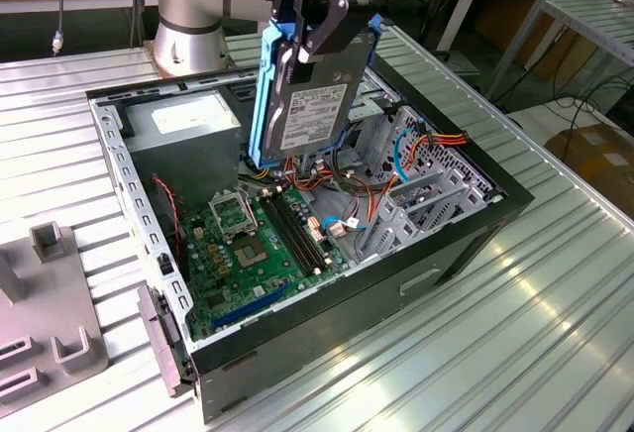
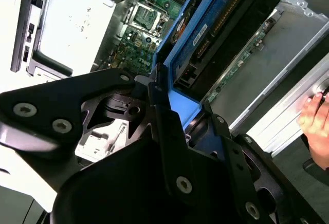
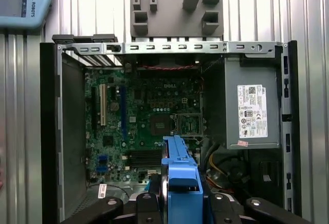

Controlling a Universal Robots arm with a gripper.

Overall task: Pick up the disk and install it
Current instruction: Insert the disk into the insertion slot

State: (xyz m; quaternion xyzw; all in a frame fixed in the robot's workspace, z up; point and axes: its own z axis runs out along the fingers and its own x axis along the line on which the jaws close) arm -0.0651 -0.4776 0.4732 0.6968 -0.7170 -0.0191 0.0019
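Observation:
The disk, silver-grey with a white label and a blue carrier frame, hangs on edge above the open computer case. My gripper is shut on its upper end, one black finger on each flat side. The disk's lower edge is over the back part of the motherboard, beside the power supply and clear of both. In the first wrist view the blue carrier edge runs out from between my fingers toward the motherboard. The second wrist view has the disk's circuit-board underside in the jaws.
A metal drive cage with orange and blue cables sits at the case's exterior-view right. A grey holder fixture stands on the ribbed table at the exterior view's left. A person's hand is near the case edge. A blue-rimmed pendant lies beyond the case.

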